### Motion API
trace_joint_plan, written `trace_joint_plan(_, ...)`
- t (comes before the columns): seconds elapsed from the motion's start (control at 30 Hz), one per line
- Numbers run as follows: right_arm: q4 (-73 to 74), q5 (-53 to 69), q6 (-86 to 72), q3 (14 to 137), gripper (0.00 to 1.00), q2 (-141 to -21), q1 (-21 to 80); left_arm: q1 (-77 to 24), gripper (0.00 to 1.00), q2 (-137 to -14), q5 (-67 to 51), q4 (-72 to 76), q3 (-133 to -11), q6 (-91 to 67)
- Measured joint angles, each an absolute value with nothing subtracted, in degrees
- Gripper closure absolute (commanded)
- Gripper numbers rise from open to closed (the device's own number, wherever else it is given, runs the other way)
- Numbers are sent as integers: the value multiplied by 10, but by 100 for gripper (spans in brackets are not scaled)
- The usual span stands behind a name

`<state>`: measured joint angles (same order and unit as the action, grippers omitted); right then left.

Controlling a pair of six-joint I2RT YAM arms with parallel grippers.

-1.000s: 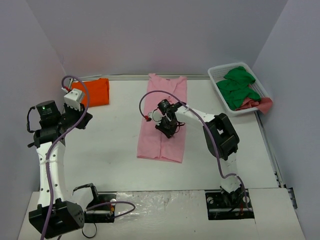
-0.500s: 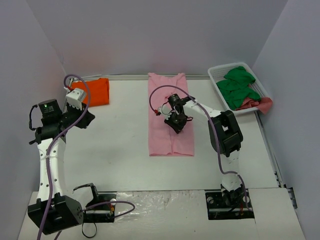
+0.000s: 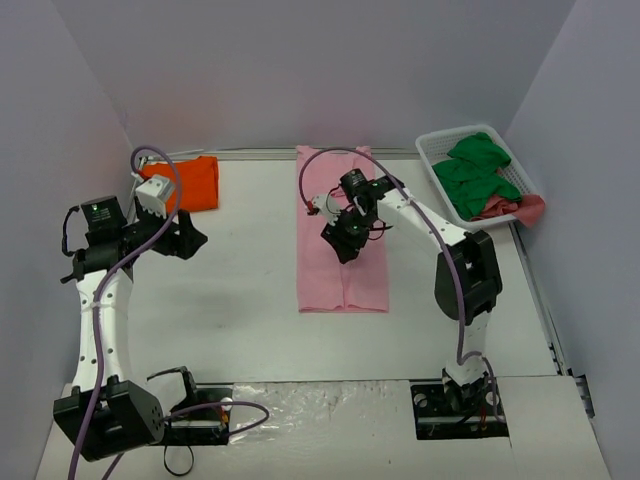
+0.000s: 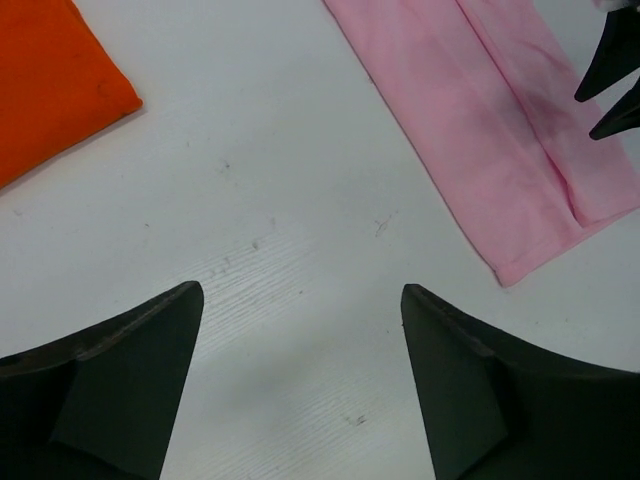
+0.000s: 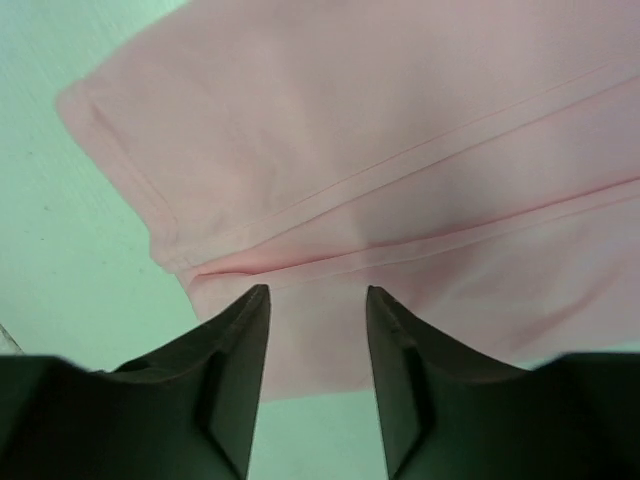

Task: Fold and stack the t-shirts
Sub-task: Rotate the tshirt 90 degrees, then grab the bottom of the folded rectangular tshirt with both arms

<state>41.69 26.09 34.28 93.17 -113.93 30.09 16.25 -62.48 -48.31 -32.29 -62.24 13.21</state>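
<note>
Pink t-shirt (image 3: 342,285) lies as a long folded strip at the middle of the desk (image 3: 250,300), its far end at the back wall. We see our right fingers (image 3: 339,249) poised just over its middle, set narrowly apart. In the right wrist view a seam of the cloth shows through the gap, and nothing is gripped. Our left fingers (image 3: 190,240) stand wide apart and empty above bare desk, between the pink t-shirt and the orange t-shirt (image 3: 192,183). The orange one rests folded in the far left corner. A white basket (image 3: 432,150) at the far right holds green cloth (image 3: 475,170).
</note>
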Motion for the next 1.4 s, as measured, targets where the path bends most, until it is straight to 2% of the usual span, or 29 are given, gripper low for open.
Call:
trace_joint_plan(0.03, 420, 265, 342, 940, 56, -1127, 301, 163, 13, -625, -484, -323, -624, 132)
trace_joint_plan(0.07, 422, 269, 343, 947, 45, -1115, 301, 163, 8, -625, -485, -323, -625, 130)
trace_joint_plan(0.1, 424, 270, 341, 952, 41, -1103, 301, 162, 3, -625, -487, -323, -627, 129)
trace_joint_plan(0.13, 424, 269, 343, 954, 37, -1088, 301, 162, 6, -625, -488, -325, -629, 128)
trace_joint_plan(0.17, 425, 267, 344, 954, 19, -1072, 301, 162, 6, -626, -489, -327, -633, 127)
trace_joint_plan(0.2, 427, 258, 341, 954, 11, -1056, 301, 160, 6, -627, -491, -331, -637, 128)
trace_joint_plan(0.33, 401, 189, 336, 925, 0, -983, 300, 131, 6, -647, -488, -357, -672, 149)
trace_joint_plan(0.43, 373, 129, 327, 874, 0, -930, 285, 82, 6, -658, -463, -377, -684, 179)
trace_joint_plan(0.67, 270, 57, 254, 725, 0, -868, 159, -108, 6, -727, -262, -404, -717, 229)
trace_joint_plan(0.83, 218, 38, 203, 669, 0, -815, 93, -194, 6, -811, -145, -378, -725, 256)
trace_joint_plan(1.2, 200, 191, 239, 605, 2, -742, 15, -338, 6, -844, -105, -308, -655, 343)
trace_joint_plan(1.3, 203, 207, 245, 598, 2, -743, -13, -382, 1, -844, -110, -300, -638, 362)
trace_joint_plan(1.4, 203, 225, 245, 598, 2, -743, -36, -431, 11, -843, -104, -293, -623, 375)
